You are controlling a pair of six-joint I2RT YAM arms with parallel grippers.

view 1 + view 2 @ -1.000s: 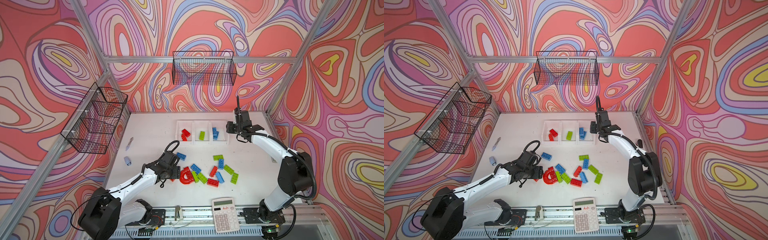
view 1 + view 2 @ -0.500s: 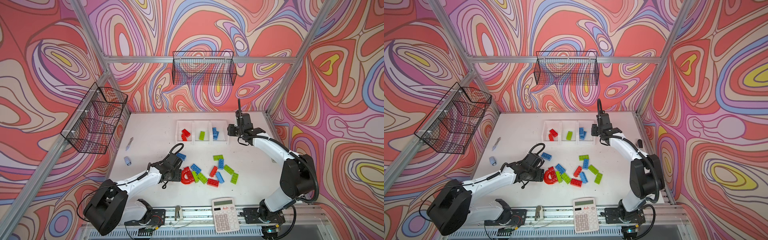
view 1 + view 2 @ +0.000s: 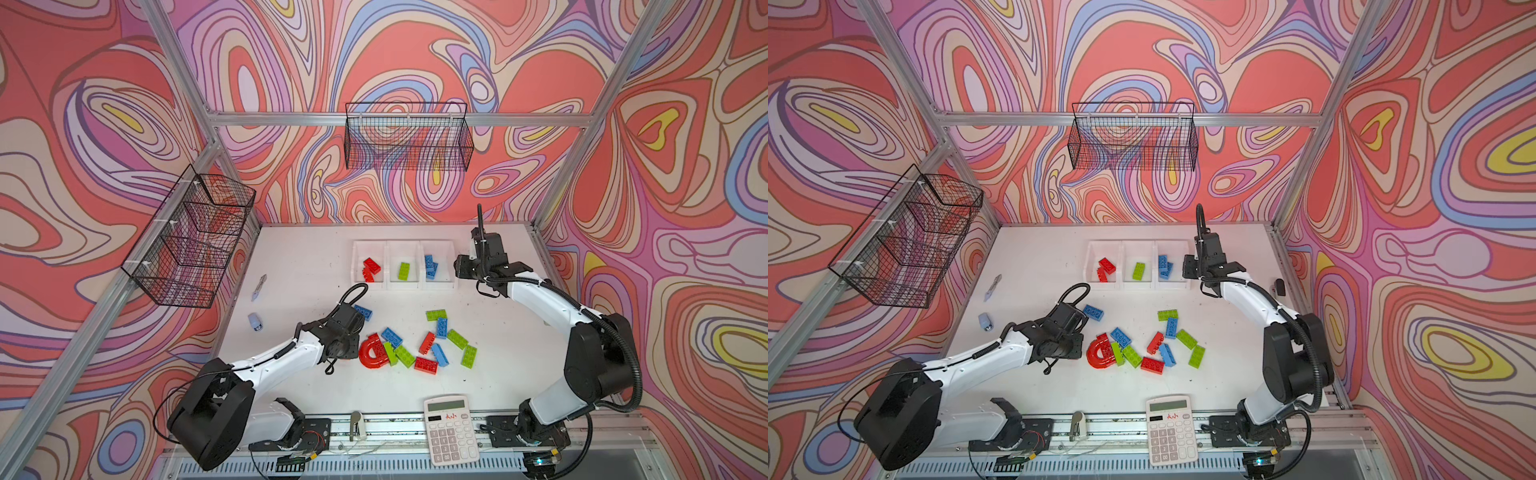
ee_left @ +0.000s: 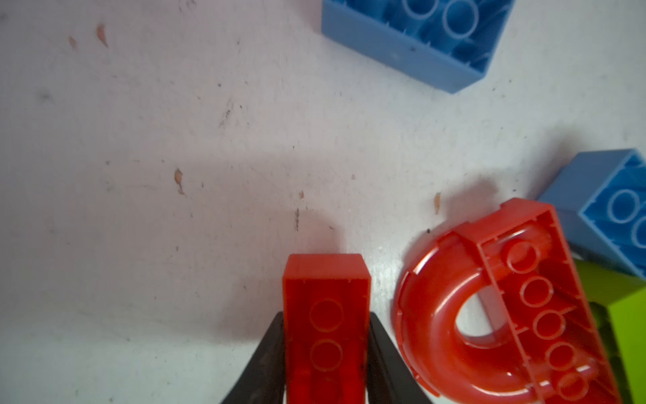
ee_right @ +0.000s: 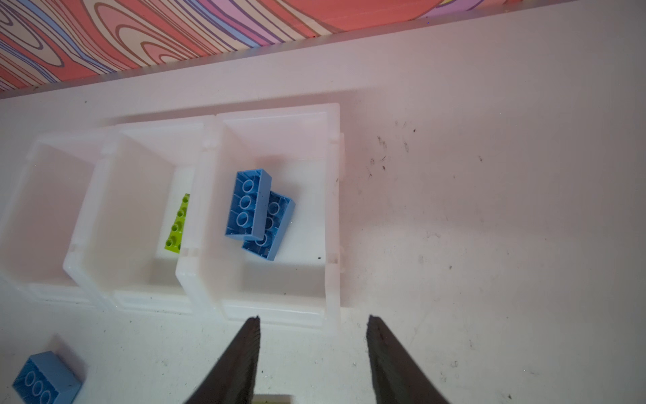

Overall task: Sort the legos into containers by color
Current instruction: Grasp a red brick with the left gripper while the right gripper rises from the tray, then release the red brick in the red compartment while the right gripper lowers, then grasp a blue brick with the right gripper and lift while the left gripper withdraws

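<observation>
The left gripper (image 4: 325, 313) is clamped on a red brick (image 4: 327, 297), with 1 black finger (image 4: 271, 349) pressed flat to each long side. The brick's hollow side faces the wrist camera, and it sticks out past both tips. The right gripper (image 5: 313, 319) stands open, nothing between its fingers (image 5: 244, 356) and nothing touched.

1 second ago the left jaws were spread wide beside the arch. They have since closed on the brick, and the gripper has stayed about where it was. The right arm has barely shifted beside the bins.

The held brick is low over the table (image 4: 140, 175); whether it touches cannot be told. The arch (image 4: 419, 307) lies just beside it, with a narrow strip of table between. A blue brick (image 4: 412, 45) lies further off. The pile (image 3: 427, 343) spreads over mid-table in both top views. Just past the right tips sit the 3 bins (image 5: 279, 109). The nearest holds 2 blue bricks (image 5: 250, 203), the middle 1 green brick (image 5: 178, 224), the last 2 red bricks (image 3: 371, 266).
</observation>
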